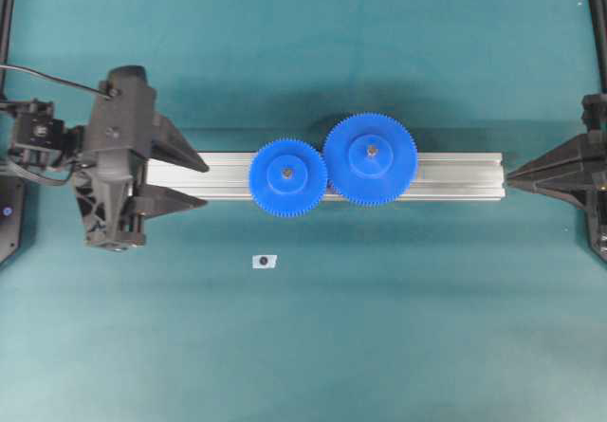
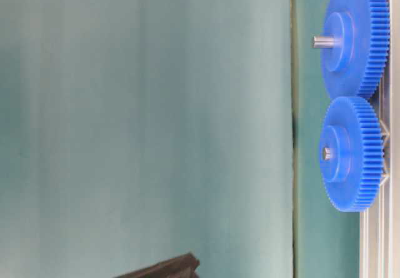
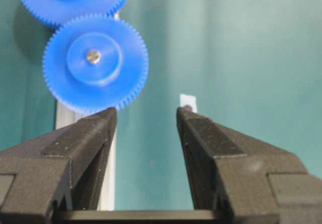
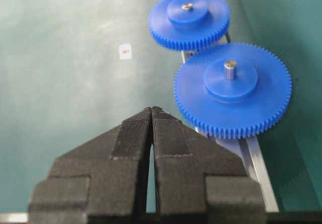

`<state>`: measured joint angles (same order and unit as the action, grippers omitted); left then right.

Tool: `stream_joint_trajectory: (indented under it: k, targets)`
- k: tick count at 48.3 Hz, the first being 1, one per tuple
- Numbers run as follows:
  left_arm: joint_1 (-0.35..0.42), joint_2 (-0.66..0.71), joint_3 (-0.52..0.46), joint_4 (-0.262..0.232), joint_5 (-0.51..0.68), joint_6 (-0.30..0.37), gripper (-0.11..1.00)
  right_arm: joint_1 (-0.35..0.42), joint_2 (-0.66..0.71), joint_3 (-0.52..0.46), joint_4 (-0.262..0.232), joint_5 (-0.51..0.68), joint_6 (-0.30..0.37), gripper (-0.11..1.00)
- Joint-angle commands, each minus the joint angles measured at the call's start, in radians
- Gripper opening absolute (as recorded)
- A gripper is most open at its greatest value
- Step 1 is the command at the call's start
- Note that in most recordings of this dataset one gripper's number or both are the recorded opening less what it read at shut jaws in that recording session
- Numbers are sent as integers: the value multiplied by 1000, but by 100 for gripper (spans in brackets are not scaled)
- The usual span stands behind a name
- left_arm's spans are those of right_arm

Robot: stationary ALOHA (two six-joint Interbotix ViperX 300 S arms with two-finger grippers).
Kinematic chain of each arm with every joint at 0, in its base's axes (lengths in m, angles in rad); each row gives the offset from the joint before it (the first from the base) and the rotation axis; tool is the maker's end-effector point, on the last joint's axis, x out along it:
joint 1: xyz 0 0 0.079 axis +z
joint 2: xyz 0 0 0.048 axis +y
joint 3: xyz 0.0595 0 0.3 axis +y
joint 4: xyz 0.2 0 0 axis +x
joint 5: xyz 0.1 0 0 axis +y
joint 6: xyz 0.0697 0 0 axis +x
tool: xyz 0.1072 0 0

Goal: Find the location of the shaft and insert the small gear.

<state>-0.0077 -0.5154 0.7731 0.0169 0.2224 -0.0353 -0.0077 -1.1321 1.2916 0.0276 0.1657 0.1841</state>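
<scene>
Small blue plastic toothed gear (image 1: pixel 287 177) sits on its thin grey metal shaft (image 3: pixel 93 56) just ahead of the open, empty left gripper (image 1: pixel 197 183), right gripper (image 4: pixel 152 112) closed.

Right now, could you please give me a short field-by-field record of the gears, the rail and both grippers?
small gear: seated on the shaft, pin tip showing in its hub
large gear: beside it on the rail, teeth meeting
rail: silver, lying across the table
left gripper: open, empty, short of the small gear
right gripper: shut, empty, at the rail's far end
small tag: flat on the mat
</scene>
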Motion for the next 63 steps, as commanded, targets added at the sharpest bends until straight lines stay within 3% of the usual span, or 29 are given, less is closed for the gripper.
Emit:
stream_joint_trajectory:
  k: [1,17,29,63]
  targets:
    - [-2,-25,0,3,-11,-11,52,-2,8,-11,-2,-8,12,4]
    - [0,-35,9,3,-18,-29,52,-3,8,-11,-2,-9,12,4]
    - [25,-31,9,2,-23,-127,52,-3,8,-11,-2,-8,12,4]
    - [25,-38,25,3,-25,-126,52,-3,8,-9,-2,-8,12,4]
